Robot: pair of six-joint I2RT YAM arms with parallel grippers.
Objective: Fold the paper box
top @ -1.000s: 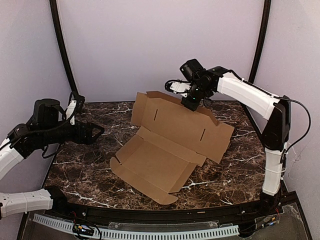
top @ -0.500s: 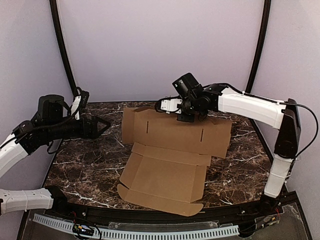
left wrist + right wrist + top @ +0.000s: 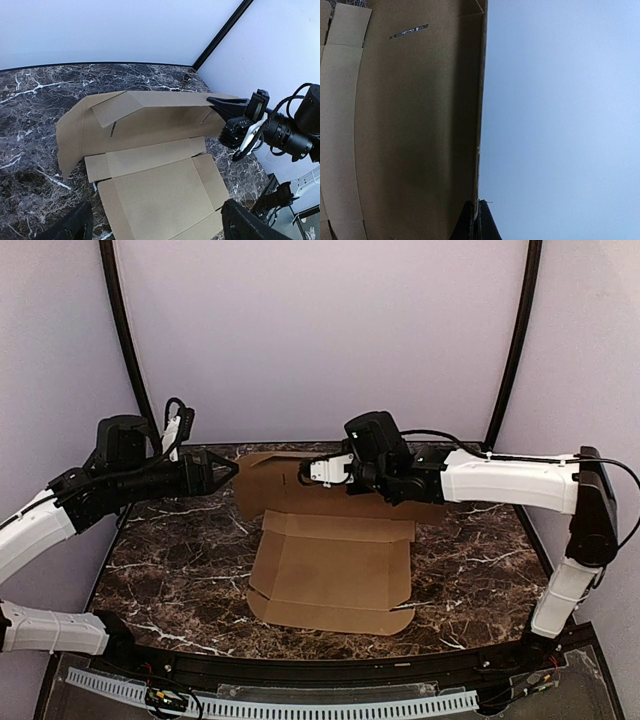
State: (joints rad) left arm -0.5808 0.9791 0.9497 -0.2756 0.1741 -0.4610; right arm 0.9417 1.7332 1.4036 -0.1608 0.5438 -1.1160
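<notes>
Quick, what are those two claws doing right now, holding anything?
Left gripper: open, holding nothing.
Right gripper: closed on the raised top edge of the paper box.

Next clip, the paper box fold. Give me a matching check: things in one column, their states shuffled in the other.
Things:
1. left tool
2. right tool
3. paper box
4. table

States:
A. dark, marbled with white veins
B. open, holding nothing
C. back panel raised, front panel lying flat
D. shut on the raised panel's top edge

Pairs: 1-B, 2-D, 3-C, 4-A
</notes>
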